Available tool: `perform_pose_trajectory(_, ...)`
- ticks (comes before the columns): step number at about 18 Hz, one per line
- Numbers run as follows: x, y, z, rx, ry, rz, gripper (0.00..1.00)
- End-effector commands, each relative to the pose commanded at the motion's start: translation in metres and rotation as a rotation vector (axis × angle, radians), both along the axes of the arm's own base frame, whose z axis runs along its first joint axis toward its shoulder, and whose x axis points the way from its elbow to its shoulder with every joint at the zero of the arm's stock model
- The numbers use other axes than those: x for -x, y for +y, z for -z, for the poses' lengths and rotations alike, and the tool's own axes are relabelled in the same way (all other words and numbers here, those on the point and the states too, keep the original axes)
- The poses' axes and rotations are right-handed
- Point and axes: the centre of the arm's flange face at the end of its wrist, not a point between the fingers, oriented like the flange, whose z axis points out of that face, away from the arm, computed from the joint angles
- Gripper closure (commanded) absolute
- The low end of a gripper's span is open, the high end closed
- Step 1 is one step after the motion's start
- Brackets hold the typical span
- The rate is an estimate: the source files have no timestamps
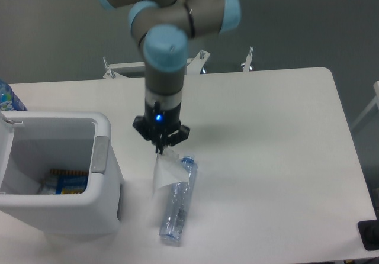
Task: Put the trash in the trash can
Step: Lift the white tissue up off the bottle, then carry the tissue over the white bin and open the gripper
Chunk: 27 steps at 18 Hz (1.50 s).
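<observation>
The small clear plastic bag point(164, 172) hangs from the gripper point(160, 150), whose jaws are pinched onto its top corner, and it drapes over the slim clear bottle point(176, 203) lying on the white table point(266, 157) just beneath. To their left stands the white trash can point(98, 208), open-topped, with some printed packaging point(65, 182) inside.

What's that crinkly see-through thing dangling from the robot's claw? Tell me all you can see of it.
It is a small clear plastic bag, thin and wrinkled, looking whitish against the white table. The gripper pinches its top corner between shut fingers, so it hangs down in a rough triangle. Its lower part overlaps the clear plastic bottle lying on the table; whether they touch is unclear. It looks empty. The white trash can stands to its left, apart from it.
</observation>
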Motion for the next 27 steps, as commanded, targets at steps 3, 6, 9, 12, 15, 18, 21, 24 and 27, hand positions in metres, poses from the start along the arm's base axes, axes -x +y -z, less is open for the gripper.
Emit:
perform_pose_trajectory(3,0.020,-0.018,-0.046,-0.127,-0.003,-0.034,0.96)
perform_pose_trajectory(6,0.038,-0.036,-0.083,-0.240,-0.036,-0.098,0.96)
perform_pose_trajectory(9,0.054,-0.046,-0.112,-0.325,-0.065,-0.149,0.96)
perform_pose_trajectory(12,0.058,-0.047,-0.133,-0.387,-0.107,-0.184,0.96)
perform_pose_trajectory(15,0.057,-0.045,-0.154,-0.426,-0.130,-0.215,0.96)
perform_pose_trajectory(18,0.052,-0.039,-0.172,-0.466,-0.176,-0.238,0.96)
perform_pose_trajectory(21,0.044,-0.032,-0.171,-0.499,-0.237,-0.203,0.96)
perform_pose_trajectory(24,0.000,0.003,-0.163,-0.480,-0.277,-0.101,0.96)
perform_pose_trajectory(27,-0.024,0.020,-0.153,-0.460,-0.301,-0.050,0.96)
